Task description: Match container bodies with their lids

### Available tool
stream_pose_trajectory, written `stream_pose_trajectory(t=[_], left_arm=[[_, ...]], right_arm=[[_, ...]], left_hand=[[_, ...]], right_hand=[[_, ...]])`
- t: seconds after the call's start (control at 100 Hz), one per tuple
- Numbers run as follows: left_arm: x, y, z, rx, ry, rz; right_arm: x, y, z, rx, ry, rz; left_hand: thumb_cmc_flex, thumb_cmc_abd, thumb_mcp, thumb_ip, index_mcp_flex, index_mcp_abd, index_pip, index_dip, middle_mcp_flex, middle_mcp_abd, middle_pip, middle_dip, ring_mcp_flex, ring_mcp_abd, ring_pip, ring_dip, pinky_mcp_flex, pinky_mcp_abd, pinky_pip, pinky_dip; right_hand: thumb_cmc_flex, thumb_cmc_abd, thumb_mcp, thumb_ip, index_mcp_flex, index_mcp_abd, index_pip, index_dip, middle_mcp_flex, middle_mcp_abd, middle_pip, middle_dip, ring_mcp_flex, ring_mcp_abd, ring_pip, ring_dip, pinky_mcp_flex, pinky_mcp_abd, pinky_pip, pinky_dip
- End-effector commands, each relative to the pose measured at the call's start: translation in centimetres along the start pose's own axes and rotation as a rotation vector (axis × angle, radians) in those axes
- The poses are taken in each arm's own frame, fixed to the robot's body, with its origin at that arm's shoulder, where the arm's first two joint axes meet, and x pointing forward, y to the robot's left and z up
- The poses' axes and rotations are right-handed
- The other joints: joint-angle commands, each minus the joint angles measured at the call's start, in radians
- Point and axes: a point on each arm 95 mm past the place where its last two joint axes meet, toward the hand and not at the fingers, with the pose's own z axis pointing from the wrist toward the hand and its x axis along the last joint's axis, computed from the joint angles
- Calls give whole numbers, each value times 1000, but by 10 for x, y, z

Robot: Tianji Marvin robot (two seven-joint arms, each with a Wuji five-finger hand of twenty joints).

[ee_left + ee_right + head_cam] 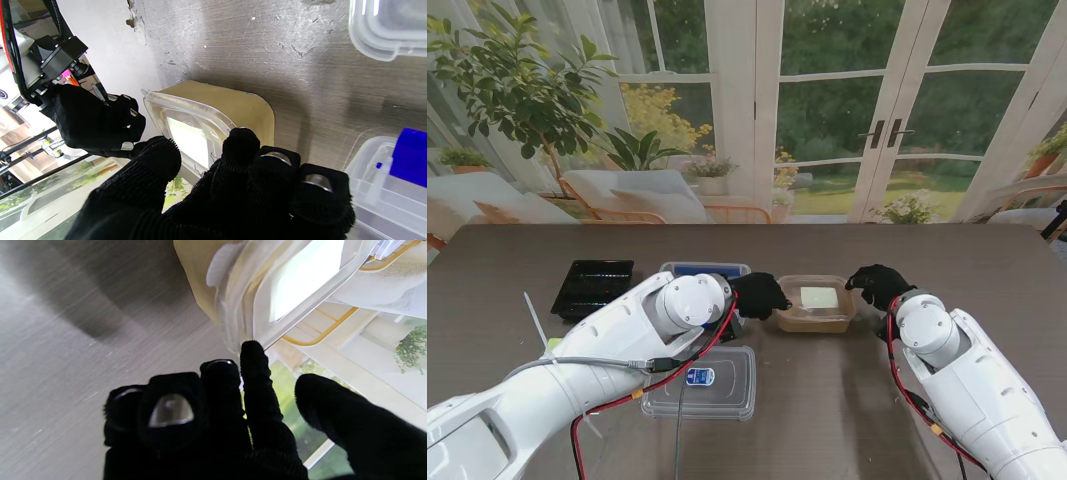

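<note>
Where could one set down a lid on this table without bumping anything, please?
Bare patches: the wide strip beyond the tan container toward the windows, and the near centre between the clear lid and the right arm. Crowded: around the tan container, flanked by the left hand and right hand, and by the blue-and-clear box.

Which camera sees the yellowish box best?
The stand view: the whole yellowish box shows between both hands. The left wrist view has the left hand covering part; the right wrist view shows one blurry corner.
</note>
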Motion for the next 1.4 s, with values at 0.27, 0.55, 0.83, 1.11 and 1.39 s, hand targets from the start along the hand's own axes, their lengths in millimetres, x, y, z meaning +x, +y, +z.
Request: stream_pose_trajectory(t=[0.27, 0.55, 0.83, 1.11, 1.39], left_arm=[[-2, 7, -2, -40, -21, -5], [-7, 10, -5, -49, -41, -13], [-14, 16, -6, -62, -68, -33], [-20, 21, -6, -72, -87, -45], [-17, 14, -8, -53, -75, -31]], right_arm=[[-5, -12, -2, 27, -8, 15], [-9, -16, -3, 31, -15, 25], [-12, -20, -5, 36, -20, 30], [-12, -21, -5, 39, -20, 32], [-9, -20, -2, 36, -11, 32]], left_hand=[[3, 45, -29, -29, 7, 13, 4, 7, -9, 41, -4, -9, 5, 42, 1, 5, 10, 3, 20, 9], [5, 48, -36, -28, 2, 19, 2, 7, -11, 42, -6, -11, 5, 43, 0, 6, 9, 4, 19, 10], [7, 53, -44, -28, -4, 26, 0, 6, -14, 43, -8, -12, 1, 44, -2, 6, 6, 5, 17, 12], [13, 55, -55, -27, -8, 31, -1, 5, -15, 46, -8, -13, 0, 48, -4, 8, 4, 7, 15, 14], [12, 56, -59, -26, -8, 28, 0, 5, -16, 46, -8, -13, -1, 47, -4, 9, 3, 7, 13, 15]], right_hand=[[-16, 0, 8, -5, 21, -12, -1, 1, 0, -3, 17, -6, -8, 50, 14, -1, 20, 22, -16, 21], [-16, -1, 9, -6, 24, -11, 0, 1, 1, -1, 17, -6, -8, 52, 14, -1, 20, 22, -17, 21], [-14, -3, 11, -6, 24, -9, 0, 1, 1, -1, 17, -6, -7, 52, 14, -1, 19, 23, -17, 21], [-12, -3, 11, -7, 25, -6, 0, 1, 1, 0, 17, -6, -9, 54, 14, -1, 18, 23, -17, 21], [-13, -2, 10, -8, 24, -7, 2, 2, 0, 0, 17, -6, -9, 54, 13, -1, 18, 23, -17, 21]])
